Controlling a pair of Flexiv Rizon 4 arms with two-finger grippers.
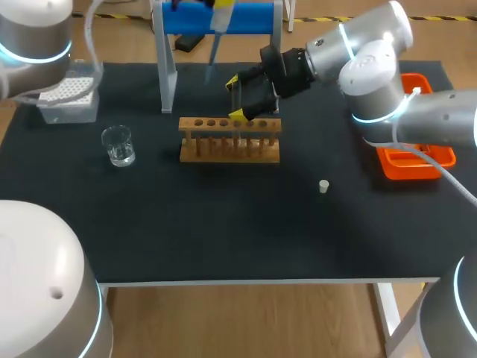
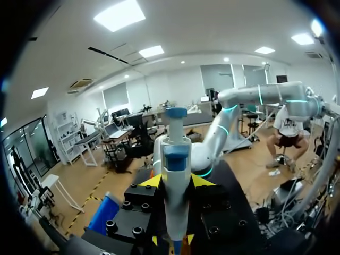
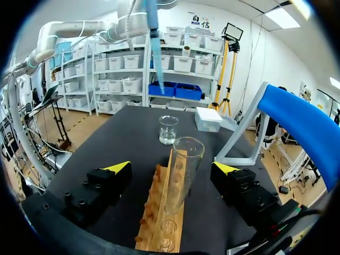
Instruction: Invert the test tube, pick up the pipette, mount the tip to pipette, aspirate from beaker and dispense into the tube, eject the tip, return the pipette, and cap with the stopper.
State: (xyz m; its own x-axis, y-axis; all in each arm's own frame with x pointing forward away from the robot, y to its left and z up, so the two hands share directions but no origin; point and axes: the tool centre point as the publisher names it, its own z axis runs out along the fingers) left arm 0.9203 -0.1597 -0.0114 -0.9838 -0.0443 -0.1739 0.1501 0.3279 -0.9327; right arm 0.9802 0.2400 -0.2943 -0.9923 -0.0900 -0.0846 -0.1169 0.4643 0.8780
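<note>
Hiding the left gripper (image 2: 175,183) beyond the far edge of the head view; showing there only the pipette (image 1: 220,19) in front of the blue stand (image 1: 253,16), with its thin end pointing down toward the table (image 1: 223,231); hard to tell whether a tip is mounted. Revealing the hold only in the left wrist view: yellow fingers (image 2: 150,182) pressed against the pipette's white body from both sides; cutting off the pipette's lower part below the gripper.

Hovering over the wooden rack (image 1: 229,148) with the right gripper (image 1: 235,97), fingers spread wide; showing the test tube faintly in the head view; showing it plainly in the right wrist view, test tube (image 3: 183,164) upright in the rack with its mouth up, between the fingers and touched by neither.

Crowding the far left edge with the tip box (image 1: 67,98); crowding the right edge with the orange tray (image 1: 414,164), partly covered by the right arm; leaving the beaker (image 1: 118,145) alone to the left of the rack, well apart from it; leaving the stopper (image 1: 323,186) alone on open cloth toward the near right of the rack; offering broad bare cloth along the near side.

Showing the stopper and tray in the head view only; lining up beaker and tip box ahead of the rack in the right wrist view, with the pipette hanging above them.
</note>
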